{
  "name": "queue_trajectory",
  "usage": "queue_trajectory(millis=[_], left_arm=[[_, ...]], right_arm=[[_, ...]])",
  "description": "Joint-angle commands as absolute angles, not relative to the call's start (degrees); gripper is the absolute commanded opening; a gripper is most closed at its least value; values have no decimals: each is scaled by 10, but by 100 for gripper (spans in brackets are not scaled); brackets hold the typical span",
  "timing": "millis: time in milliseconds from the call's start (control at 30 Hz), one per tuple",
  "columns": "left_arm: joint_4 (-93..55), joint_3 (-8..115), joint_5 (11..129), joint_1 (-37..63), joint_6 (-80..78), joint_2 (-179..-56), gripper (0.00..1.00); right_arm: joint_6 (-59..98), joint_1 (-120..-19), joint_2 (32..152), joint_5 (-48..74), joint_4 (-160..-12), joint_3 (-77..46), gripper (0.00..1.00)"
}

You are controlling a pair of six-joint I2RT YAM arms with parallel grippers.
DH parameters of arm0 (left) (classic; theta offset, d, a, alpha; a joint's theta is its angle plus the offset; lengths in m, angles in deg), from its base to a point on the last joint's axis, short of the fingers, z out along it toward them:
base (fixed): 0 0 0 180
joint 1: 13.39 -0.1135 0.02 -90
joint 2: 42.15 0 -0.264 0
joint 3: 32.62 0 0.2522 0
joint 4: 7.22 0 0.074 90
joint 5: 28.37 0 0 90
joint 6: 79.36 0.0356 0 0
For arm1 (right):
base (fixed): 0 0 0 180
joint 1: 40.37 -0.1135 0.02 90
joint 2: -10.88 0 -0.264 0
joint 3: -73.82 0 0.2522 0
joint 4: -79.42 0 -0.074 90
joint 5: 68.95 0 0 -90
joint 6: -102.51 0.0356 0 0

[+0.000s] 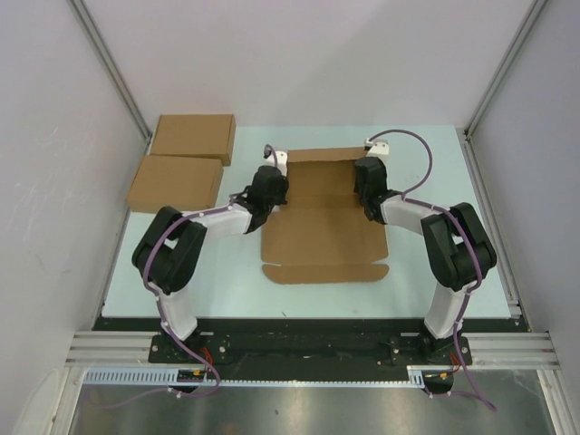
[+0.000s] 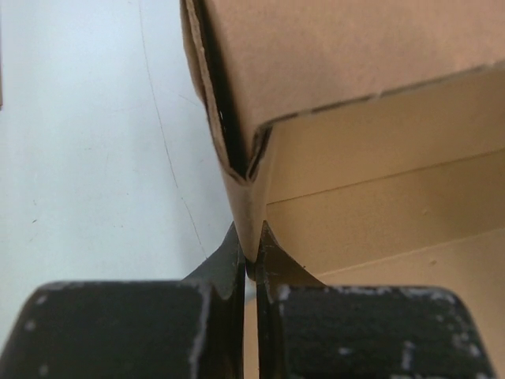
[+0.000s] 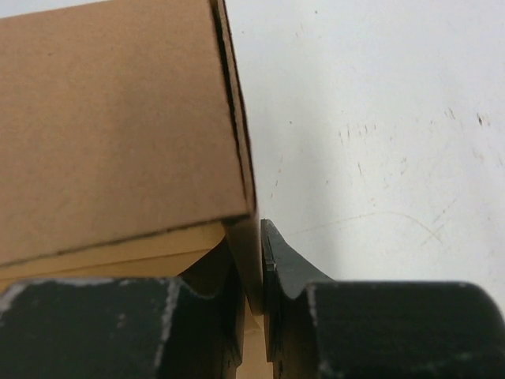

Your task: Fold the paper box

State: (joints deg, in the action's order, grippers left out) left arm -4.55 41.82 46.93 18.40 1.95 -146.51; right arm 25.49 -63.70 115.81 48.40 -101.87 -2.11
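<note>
The paper box (image 1: 322,231) lies partly folded in the middle of the table, its near flap flat with tabs and its far part raised. My left gripper (image 1: 272,186) is at the box's far left corner. In the left wrist view it (image 2: 248,241) is shut on the thin upright side wall of the box (image 2: 355,47). My right gripper (image 1: 368,181) is at the far right corner. In the right wrist view it (image 3: 259,233) is shut on the right side wall of the box (image 3: 110,118), with cardboard pinched between both fingers.
Two made-up brown flat boxes (image 1: 192,136) (image 1: 176,181) lie at the back left, partly off the pale mat (image 1: 426,181). Grey walls and metal rails close in the table on the left, right and back.
</note>
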Motion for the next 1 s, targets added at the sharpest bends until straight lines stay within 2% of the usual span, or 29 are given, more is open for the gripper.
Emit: queue_trajectory(millis=[0,267,533,633,967], left_arm=[[-74,442,375,219,-16,-1505,0],[-145,499,225,242,-89,-1560,0],[-354,637,95,248,-184,-1635,0],[-424,685,78,248,-216,-1665,0],[-505,711,77,231,-306,-1674,0]], right_arm=[[296,-649,1140,489,-952,-23,0],[316,-672,1140,490,-941,-23,0],[325,-678,1134,490,-931,-23,0],[326,-680,1133,491,-926,-23,0],[345,-682,1133,515,-905,-23,0]])
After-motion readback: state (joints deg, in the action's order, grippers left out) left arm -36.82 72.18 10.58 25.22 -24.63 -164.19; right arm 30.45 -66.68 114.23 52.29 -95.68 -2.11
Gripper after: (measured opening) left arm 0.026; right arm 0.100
